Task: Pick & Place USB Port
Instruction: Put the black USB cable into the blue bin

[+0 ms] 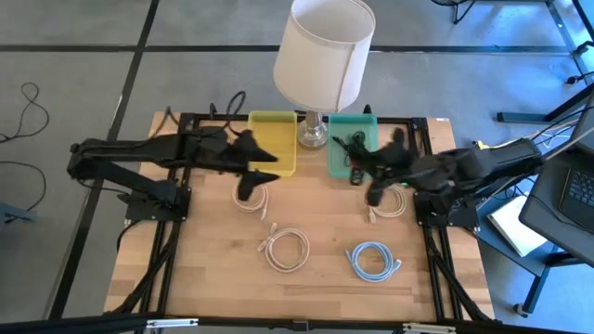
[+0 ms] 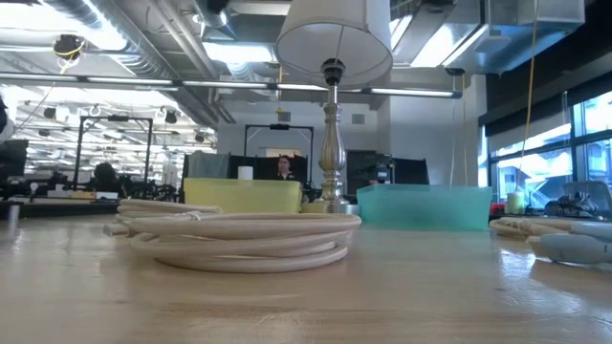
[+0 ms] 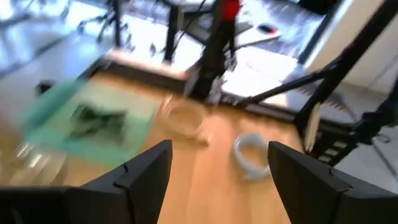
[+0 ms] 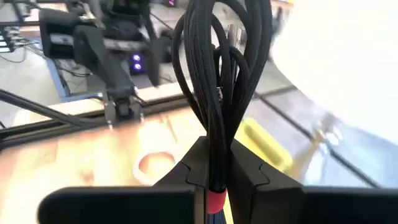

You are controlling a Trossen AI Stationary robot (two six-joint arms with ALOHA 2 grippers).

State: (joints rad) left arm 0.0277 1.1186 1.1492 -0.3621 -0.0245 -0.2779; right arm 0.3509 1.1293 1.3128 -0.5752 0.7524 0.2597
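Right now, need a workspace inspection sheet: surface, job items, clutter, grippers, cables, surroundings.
Surface: light wooden tabletop on a black frame.
Job's things: yellow plastic bin and teal plastic bin side by side at the table's far edge; black cable bundle with a red band.
Clutter: white-shaded lamp with a metal stem, between the bins.
Grippers: left gripper open, empty, near the yellow bin; right gripper shut on the black cable bundle, beside the teal bin.
Cables: three cream coiled cables, one mid-table; one pale blue coiled cable.
Surroundings: person in the room beyond the table; laptop to the right.
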